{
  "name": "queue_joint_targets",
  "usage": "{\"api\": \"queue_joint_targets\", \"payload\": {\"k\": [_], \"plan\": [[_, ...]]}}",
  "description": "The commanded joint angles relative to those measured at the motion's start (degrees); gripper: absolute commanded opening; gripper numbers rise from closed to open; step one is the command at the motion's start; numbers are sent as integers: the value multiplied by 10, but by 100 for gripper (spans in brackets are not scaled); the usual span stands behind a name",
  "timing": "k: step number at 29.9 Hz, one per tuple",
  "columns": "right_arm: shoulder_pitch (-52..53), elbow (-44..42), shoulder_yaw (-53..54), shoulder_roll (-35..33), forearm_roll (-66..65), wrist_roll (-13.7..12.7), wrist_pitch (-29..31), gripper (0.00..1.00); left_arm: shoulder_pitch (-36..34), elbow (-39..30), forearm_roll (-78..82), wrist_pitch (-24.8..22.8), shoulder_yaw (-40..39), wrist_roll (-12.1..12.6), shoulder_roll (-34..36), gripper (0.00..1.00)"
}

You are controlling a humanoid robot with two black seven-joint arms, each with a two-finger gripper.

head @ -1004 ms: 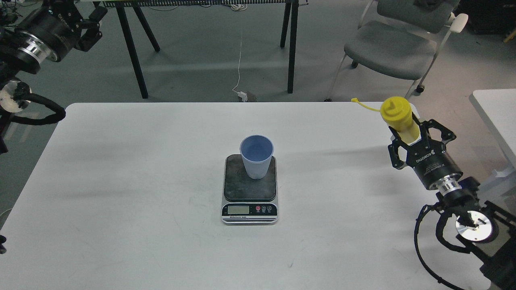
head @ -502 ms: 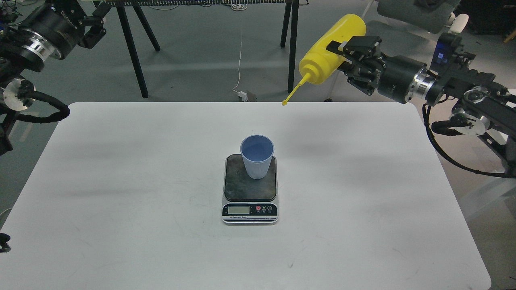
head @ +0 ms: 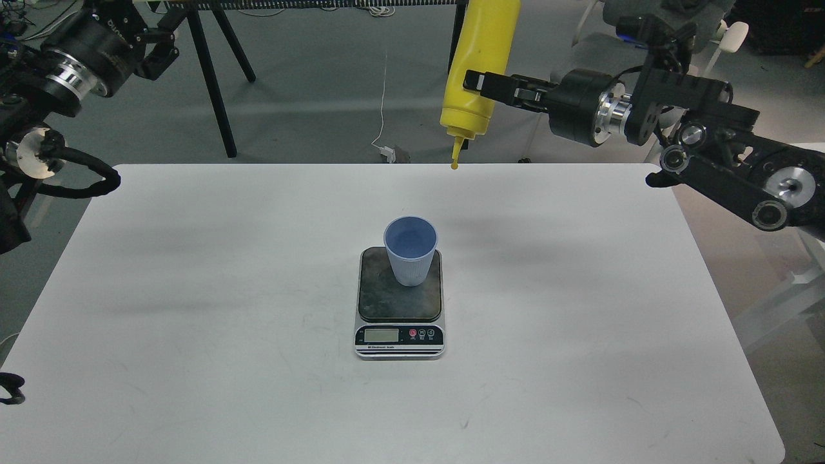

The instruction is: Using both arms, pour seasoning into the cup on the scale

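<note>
Hanging nozzle-down in the air beyond the far edge of the bench point(head: 580, 361), the seasoning point(head: 475, 71) is turned almost fully over, its small cap dangling below the nozzle. The right gripper point(head: 480, 84) has its jaws clamped across the bottle's middle, reaching in from the right. Nearer, at mid-bench, the cup point(head: 410, 250) stands upright on the far part of the scale point(head: 400, 303). The left gripper point(head: 161, 42) is raised at the far left, well apart; its jaws' state cannot be told.

white table point(head: 193, 290), grey chair point(head: 670, 26), floor cable point(head: 384, 96)
</note>
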Motion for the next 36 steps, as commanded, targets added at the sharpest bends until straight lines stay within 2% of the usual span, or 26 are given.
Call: {"api": "queue_joint_targets", "payload": {"k": [1, 7, 36], "plan": [[9, 6, -16, 11, -30, 0, -20, 46, 0, 0, 1, 0, 0, 0, -5, 95], [44, 6, -78, 42, -39, -1, -57, 46, 0, 0, 0, 0, 0, 0, -5, 95], [36, 13, -132, 61, -78, 4, -62, 46, 2, 0, 0, 0, 0, 0, -5, 95]]}}
